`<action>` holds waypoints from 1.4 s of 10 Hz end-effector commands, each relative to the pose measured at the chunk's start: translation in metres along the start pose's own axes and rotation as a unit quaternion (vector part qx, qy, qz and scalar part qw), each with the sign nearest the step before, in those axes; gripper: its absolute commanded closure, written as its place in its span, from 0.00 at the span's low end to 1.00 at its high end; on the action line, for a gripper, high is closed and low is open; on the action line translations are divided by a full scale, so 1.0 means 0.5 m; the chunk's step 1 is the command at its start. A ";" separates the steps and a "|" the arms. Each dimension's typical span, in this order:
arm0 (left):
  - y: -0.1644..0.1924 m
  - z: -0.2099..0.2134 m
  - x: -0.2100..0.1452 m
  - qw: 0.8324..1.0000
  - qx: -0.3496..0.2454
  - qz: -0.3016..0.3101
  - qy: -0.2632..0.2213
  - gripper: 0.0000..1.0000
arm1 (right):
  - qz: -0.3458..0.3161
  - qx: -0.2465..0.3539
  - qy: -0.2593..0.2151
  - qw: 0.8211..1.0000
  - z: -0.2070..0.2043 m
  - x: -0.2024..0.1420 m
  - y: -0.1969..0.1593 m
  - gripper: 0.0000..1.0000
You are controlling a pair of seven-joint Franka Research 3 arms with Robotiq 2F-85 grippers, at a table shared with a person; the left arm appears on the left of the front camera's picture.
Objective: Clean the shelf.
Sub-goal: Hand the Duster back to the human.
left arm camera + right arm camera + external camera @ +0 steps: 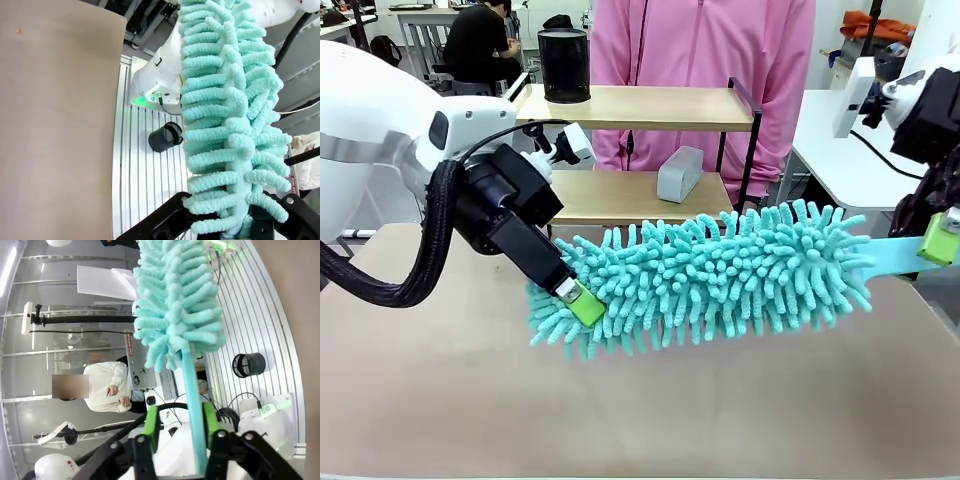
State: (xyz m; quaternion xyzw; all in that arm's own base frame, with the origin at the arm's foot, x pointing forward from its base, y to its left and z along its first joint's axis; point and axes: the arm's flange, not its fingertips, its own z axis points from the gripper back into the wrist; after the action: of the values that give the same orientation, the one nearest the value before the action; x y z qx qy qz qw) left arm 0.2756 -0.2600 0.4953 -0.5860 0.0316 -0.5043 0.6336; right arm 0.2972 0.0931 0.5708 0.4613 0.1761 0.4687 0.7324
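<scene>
In front of the shelf [640, 150]: duster [710, 275] handover mid-air.
Left gripper [582, 300] jaws clenched on duster's fluffy tip; right gripper [181, 427] jaws released around handle. Withdraw right straight back, avoid snagging.

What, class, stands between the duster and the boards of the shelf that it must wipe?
A black cylinder stands on the shelf's top board, and a small grey box on the lower one. The duster, held at its tip by the left gripper, hangs just in front of the shelf; nothing visible fills that gap.
</scene>
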 end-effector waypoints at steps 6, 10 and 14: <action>-0.068 0.082 -0.051 0.998 -0.022 -0.047 -0.021 1.00 | -0.150 0.014 -0.467 0.871 0.146 -0.142 -0.050 0.00; -0.133 0.239 -0.118 0.990 0.008 -0.075 -0.123 1.00 | -0.304 -0.066 -0.657 0.686 0.214 -0.335 -0.077 0.00; -0.259 0.453 -0.229 0.914 0.161 -0.129 -0.348 1.00 | -0.188 -0.015 -0.497 0.847 0.233 -0.300 -0.076 0.00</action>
State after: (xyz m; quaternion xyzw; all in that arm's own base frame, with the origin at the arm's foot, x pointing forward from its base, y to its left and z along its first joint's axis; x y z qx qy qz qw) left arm 0.2896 -0.0073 0.6004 -0.6222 -0.2753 -0.3750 0.6296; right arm 0.3183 -0.0917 0.5687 0.5763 -0.1346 0.0162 0.8059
